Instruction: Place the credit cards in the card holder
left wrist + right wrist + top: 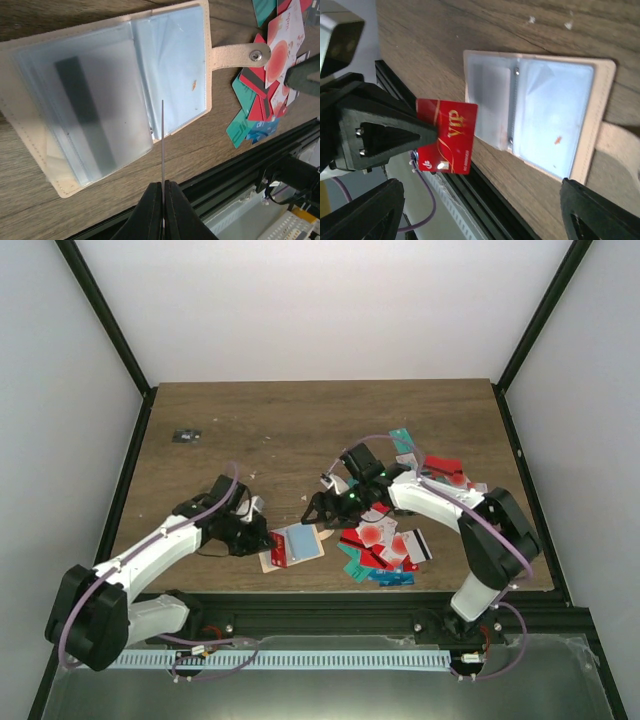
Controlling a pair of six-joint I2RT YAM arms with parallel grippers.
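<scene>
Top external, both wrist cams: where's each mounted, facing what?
Top external: above and behind the bases, looking down on the table; left arm and right arm show.
Left wrist: on the left arm, looking past its shut jaws, red card edge-on, at the open card holder.
Right wrist: on the right arm, looking between its open jaws at the holder; the left jaws show too.
Shared: both wrist views see holder and card.
</scene>
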